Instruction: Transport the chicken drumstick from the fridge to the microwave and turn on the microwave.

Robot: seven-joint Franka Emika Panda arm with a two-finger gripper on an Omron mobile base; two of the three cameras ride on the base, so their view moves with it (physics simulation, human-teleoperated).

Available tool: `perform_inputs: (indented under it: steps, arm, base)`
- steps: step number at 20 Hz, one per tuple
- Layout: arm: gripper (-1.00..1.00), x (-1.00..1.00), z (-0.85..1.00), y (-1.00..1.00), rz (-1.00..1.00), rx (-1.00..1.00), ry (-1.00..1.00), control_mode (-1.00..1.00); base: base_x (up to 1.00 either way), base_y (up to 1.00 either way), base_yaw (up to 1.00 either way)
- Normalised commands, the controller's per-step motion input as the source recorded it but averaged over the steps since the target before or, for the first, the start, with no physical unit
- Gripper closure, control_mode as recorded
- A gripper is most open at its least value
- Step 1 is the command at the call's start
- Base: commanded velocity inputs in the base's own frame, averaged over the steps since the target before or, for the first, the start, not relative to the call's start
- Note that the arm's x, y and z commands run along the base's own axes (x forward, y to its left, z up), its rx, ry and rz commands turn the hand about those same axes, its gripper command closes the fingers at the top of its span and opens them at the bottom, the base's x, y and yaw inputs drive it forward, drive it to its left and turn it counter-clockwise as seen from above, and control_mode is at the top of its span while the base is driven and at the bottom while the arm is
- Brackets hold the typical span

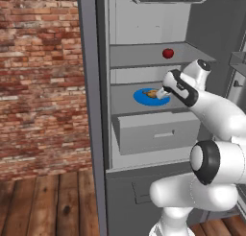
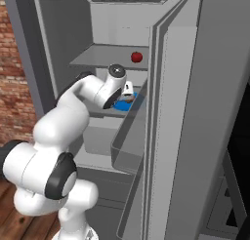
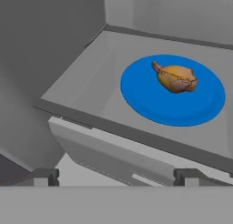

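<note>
The fridge (image 1: 96, 110) stands open beside a brick wall (image 1: 41, 76), its thick door (image 2: 195, 117) swung out to the right so that it takes up much of the right base view. Inside, the pale grey space is split by flat shelves. On the upper shelf (image 1: 144, 55) sits a small red fruit (image 1: 167, 53), alone and toward the front. On the shelf below it lies a flat blue plate (image 3: 150, 104), and the chicken drumstick (image 3: 175, 77) rests on that plate, a little toward the plate's far side in the hand view, with its thin end pointing left and away. Under this shelf a box-like drawer (image 1: 153, 132) is pulled partly out, its front edge sticking forward past the shelf lip. The white arm reaches in from the front at the height of the plate shelf, and the gripper (image 3: 116, 175) hangs just in front of the shelf edge, above the drawer, near the plate but apart from it. Its two dark fingertips (image 3: 45, 175) stand wide apart at the bottom of the hand view, with nothing between them. The drumstick is untouched on the plate, ahead of the gripper and slightly to the right in the hand view. A wooden floor (image 1: 48, 201) runs below the brick wall.
</note>
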Motion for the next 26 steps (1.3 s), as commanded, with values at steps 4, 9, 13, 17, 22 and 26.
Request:
perform_inputs:
  steps: [4,9,13,17,22,26]
  arm:
    - [-1.0,0.19,-0.19,-0.01,0.0,0.0,0.0,-1.0]
    - [-1.0,0.15,-0.21,-0.01,0.0,0.0,0.0,-1.0]
    - [-1.0,0.09,-0.16,-0.06,0.0,0.0,0.0,-1.0]
    - [-1.0,0.08,-0.02,-0.04,0.0,0.0,0.0,-1.0]
    - [-1.0,0.14,-0.11,-0.04,0.0,0.0,0.0,-1.0]
    - [-1.0,0.19,-0.16,-0.13,0.0,0.0,0.0,-1.0]
  base:
    - [0.0,0.0,0.0]
    - [0.0,0.0,0.0]
    - [0.0,0.0,0.0]
    - [0.0,0.0,0.0]
    - [0.0,0.0,0.0]
    - [0.0,0.0,0.0]
